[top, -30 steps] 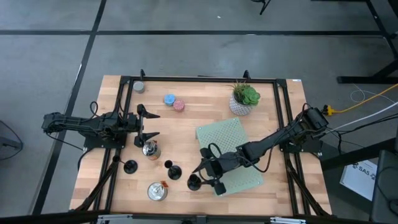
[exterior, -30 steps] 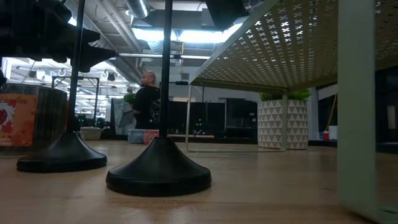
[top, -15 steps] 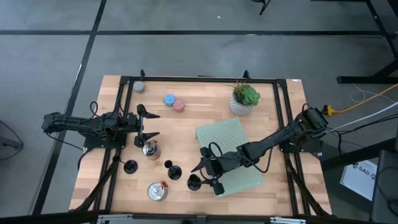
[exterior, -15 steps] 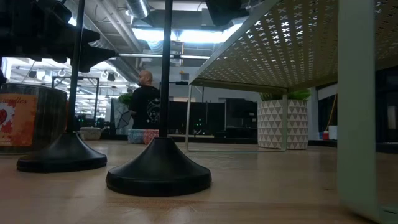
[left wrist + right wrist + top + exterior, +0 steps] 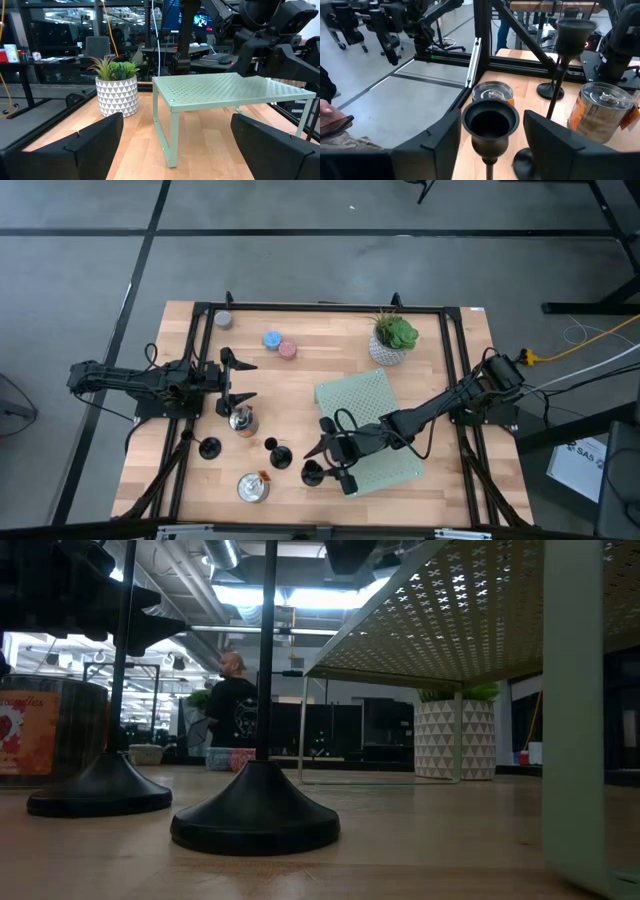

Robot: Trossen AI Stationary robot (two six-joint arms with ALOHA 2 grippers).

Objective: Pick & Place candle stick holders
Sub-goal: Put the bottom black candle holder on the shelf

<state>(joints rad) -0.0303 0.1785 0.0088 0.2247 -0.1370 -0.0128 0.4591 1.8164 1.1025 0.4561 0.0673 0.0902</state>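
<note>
R gripper at near edge of table, just left of green perforated rack, fingers apart w/ nearest candle stick holder standing upright between them, not clamped. Other two holders upright further left, w/ silver tin near them. L gripper idle at left side, fingers apart, close to 2nd tin.

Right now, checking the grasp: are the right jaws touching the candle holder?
Apart. The right wrist view shows the right gripper open, gaps either side of the candle holder.
</note>
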